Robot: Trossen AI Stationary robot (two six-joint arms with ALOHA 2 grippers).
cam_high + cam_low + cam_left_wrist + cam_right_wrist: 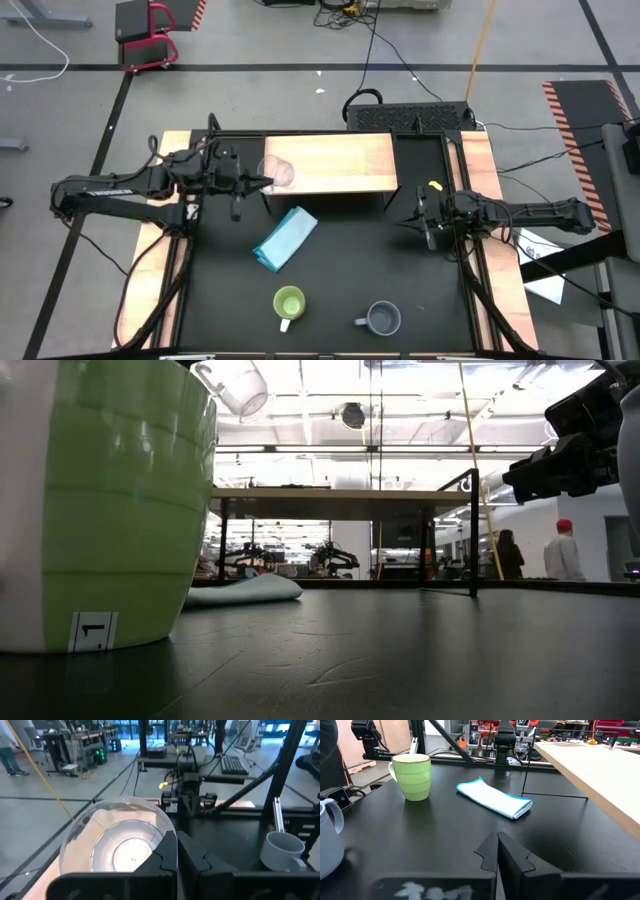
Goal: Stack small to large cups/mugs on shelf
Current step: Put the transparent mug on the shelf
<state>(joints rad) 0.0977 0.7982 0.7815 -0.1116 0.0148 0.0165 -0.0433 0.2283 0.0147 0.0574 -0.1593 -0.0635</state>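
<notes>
From above, we see the left claw [262, 181] clenched on the rim of the clear glass cup [279, 172], holding it over the left end of the light-wood shelf [340, 163]. The right claw [410, 219] is closed on nothing, over the dark surface [340, 270] near the shelf's right end. A folded light blue cloth [286, 238] lies on the surface in front of the shelf; nearer the front edge stand the lime-green mug [289, 304] and, to its right, the grey-blue mug [382, 319], well apart. From table height, we find the green mug [100, 500] filling the near left, the glass cup [234, 384] tilted above it, the cloth [245, 591] behind, the shelf [340, 502] farther back. In the left wrist view, the glass cup [115, 842] sits gripped at its rim by the fingers [167, 852], the grey-blue mug [282, 851] off to the side. In the right wrist view, the shut fingers [495, 851] point toward the cloth [495, 797] and green mug [412, 776], with the shelf [592, 770] alongside.
</notes>
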